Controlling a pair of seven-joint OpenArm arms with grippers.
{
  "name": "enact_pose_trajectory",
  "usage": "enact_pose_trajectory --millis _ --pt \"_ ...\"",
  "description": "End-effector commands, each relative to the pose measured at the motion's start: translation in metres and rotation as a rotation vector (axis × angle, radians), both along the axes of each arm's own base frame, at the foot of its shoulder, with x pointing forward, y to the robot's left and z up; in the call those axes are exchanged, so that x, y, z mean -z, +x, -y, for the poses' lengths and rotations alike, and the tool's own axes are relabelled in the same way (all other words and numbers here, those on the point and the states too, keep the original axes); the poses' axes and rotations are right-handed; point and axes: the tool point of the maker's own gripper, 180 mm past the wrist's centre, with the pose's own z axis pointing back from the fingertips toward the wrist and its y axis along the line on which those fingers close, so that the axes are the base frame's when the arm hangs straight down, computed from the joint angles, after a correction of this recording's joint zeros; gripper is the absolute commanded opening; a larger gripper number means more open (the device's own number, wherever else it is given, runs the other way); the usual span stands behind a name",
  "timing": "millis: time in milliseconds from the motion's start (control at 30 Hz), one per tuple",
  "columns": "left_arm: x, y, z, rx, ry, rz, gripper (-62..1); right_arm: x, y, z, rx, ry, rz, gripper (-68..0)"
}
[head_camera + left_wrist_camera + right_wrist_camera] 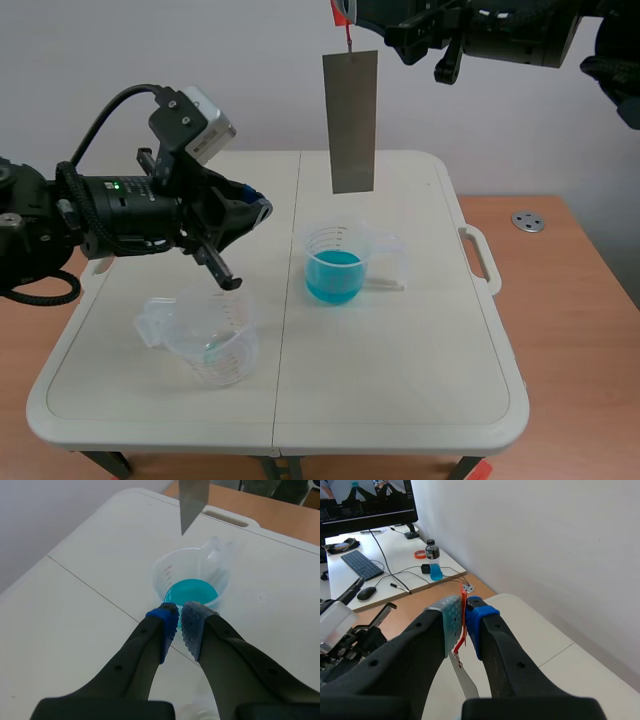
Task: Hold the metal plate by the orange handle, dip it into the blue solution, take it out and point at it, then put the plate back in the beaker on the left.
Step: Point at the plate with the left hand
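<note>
Scene view: at twelve o'clock the right jaws clamp the orange handle (341, 12), so the metal plate (351, 120) hangs plumb, clear above the blue solution (333, 272) at centre. The left jaws, closed empty at nine o'clock, aim toward the plate, seemingly as a pointer.

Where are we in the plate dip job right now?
Done: the right gripper is shut on the orange handle, with the metal plate hanging clear above the beaker of blue solution. In hand: the left gripper, shut, is aimed roughly at the plate's lower end; I cannot tell whether it was dipped. Left: returning the plate to the clear beaker.
</note>
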Motion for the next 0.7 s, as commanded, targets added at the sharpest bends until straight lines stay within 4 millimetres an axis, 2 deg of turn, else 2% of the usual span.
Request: enact_pose_trajectory --millis 0,300,667 --pt "-0.011 0.007 0.008 0.011 -0.013 0.039 -53.2 -0.019 0.001 0.001 -0.004 0.034 0.044 -66.3" --pt "-0.008 0.030 0.018 -0.014 -0.017 0.045 -53.2 -0.018 0.001 0.001 -0.007 0.024 0.040 -66.3" --pt "-0.008 0.036 0.020 -0.020 -0.011 0.053 -53.2 -0.018 0.000 0.000 -0.014 0.031 0.032 -66.3"
